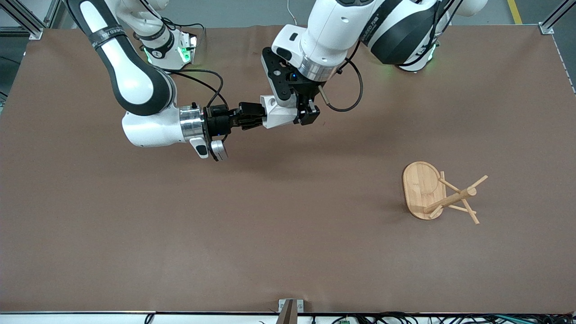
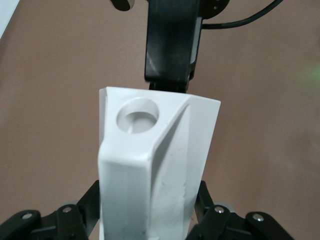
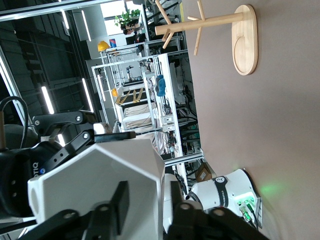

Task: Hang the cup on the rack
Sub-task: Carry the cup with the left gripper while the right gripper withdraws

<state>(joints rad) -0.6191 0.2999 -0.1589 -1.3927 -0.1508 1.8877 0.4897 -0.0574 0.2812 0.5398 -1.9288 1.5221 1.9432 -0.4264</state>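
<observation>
Right now both arms meet up in the air over the middle of the brown table (image 1: 180, 252), toward the end where the robots stand. Between them is the cup (image 1: 276, 113), small, white and full of flat corners. It is off the table.

The left gripper (image 1: 302, 114) comes down from above, and its two black fingers are pressed on the sides of the cup. In the left wrist view the cup (image 2: 155, 165) fills the middle, with a finger (image 2: 82, 210) hugging each side. You can see the round hole in its blocky handle.

The right gripper (image 1: 256, 118) reaches in from the side, lying flat. Its fingers are opening at the cup's edge: in the right wrist view one finger (image 3: 120, 202) sits on the outside of the cup (image 3: 100, 185) and the other sits inside the many-sided mouth. So the left gripper has hold of the cup, and the right one is letting go.

The rack (image 1: 438, 193) is well apart from them, toward the left arm's end of the table and nearer to the front camera. It is a light wooden mug tree. It stands on its oval base, with thin pegs sticking out from the middle post. Nothing hangs on it. The right wrist view also shows the rack (image 3: 220, 22) far off.
</observation>
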